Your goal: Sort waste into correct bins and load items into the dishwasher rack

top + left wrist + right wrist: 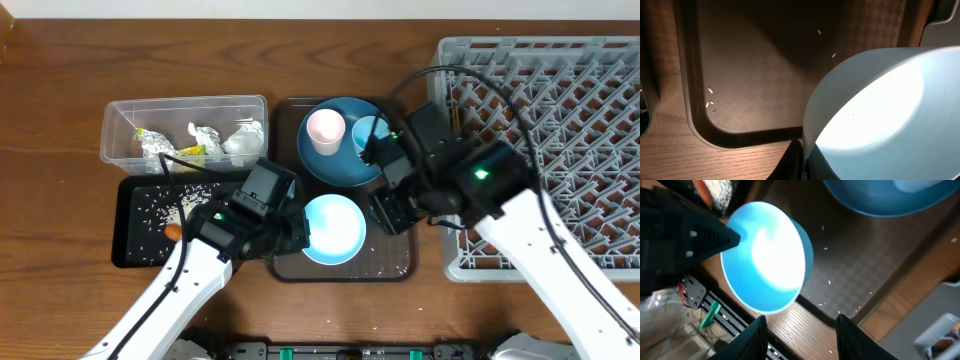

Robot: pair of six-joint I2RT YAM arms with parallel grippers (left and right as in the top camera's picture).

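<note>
My left gripper is shut on the left rim of the pale bowl, which is tilted over the brown serving tray. In the left wrist view the bowl fills the right side, its rim pinched in my left gripper. My right gripper hangs open just right of the bowl, nothing between its fingers. The blue plate carries a pinkish cup and a light blue cup. The grey dishwasher rack is on the right.
The clear tub at the back left holds white napkins and a wrapper. The black tray in front of it has rice grains and a carrot. Loose rice lies on the serving tray.
</note>
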